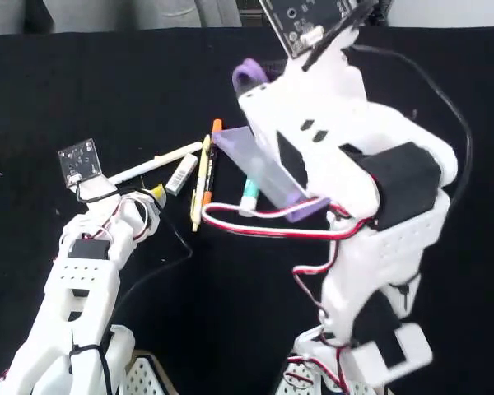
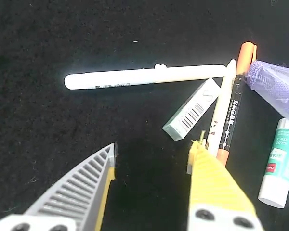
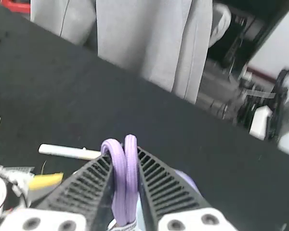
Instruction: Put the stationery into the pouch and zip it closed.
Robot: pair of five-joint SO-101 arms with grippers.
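Black tablecloth [image 1: 66, 82] underneath. Left gripper [image 2: 151, 159] parted wide, empty, nearer the stationery; eraser [image 2: 192, 109] lying aslant just beyond its yellow jaw. Cream pen [image 2: 221, 108] and orange-capped marker [image 2: 236, 96] alongside, touching, in the way; white pen [image 2: 139, 77] crosswise farther off; glue stick [image 2: 279, 163] beside the purple pouch [image 2: 274, 86]. Right gripper [image 3: 125, 153] clamped on the pouch loop [image 3: 118, 192].

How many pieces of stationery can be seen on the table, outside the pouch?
5: a white pen, an eraser, a cream pen, an orange pen beside it, a glue stick at the pouch. The pouch may hide more.
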